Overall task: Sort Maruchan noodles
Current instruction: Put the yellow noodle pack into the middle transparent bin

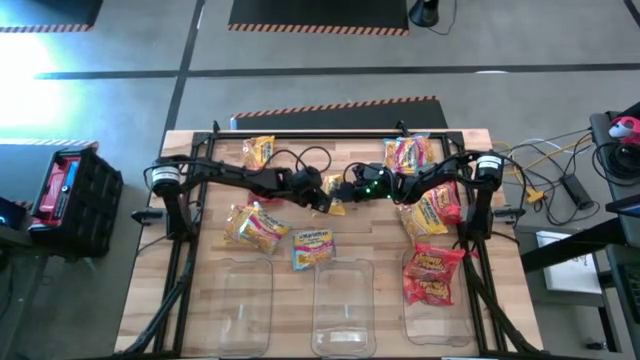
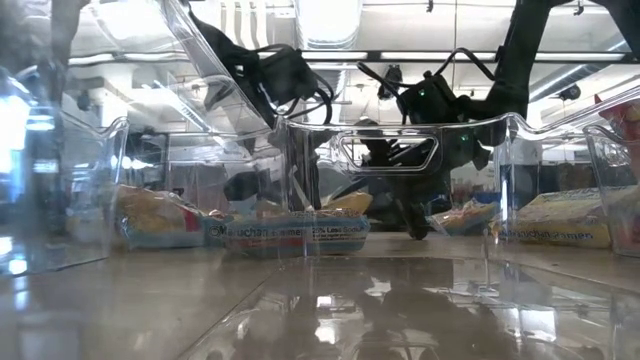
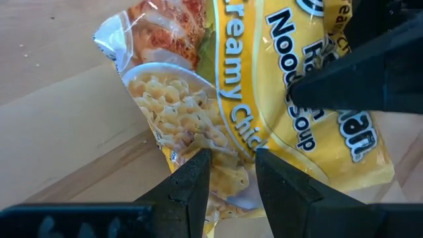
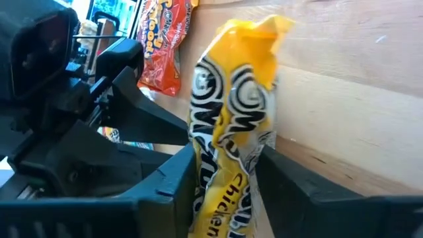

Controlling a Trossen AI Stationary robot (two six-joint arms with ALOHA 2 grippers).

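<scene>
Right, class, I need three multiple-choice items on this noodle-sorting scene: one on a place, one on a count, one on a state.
1. Where is the yellow packet?
A. At the middle of the table, between the two arms
B. Inside the left-hand bin
C. On the floor

2. How many clear bins stand along the table's near edge?
A. One
B. Three
C. Five

3. What grips the yellow packet?
A. Neither gripper
B. Only the left gripper
C. Both the left gripper and the right gripper

Answers:
1 A, since the high view shows it where the two arms meet.
2 B, since three bins show side by side from above.
3 C, since each wrist view shows that arm's fingers pinching the packet.
</scene>
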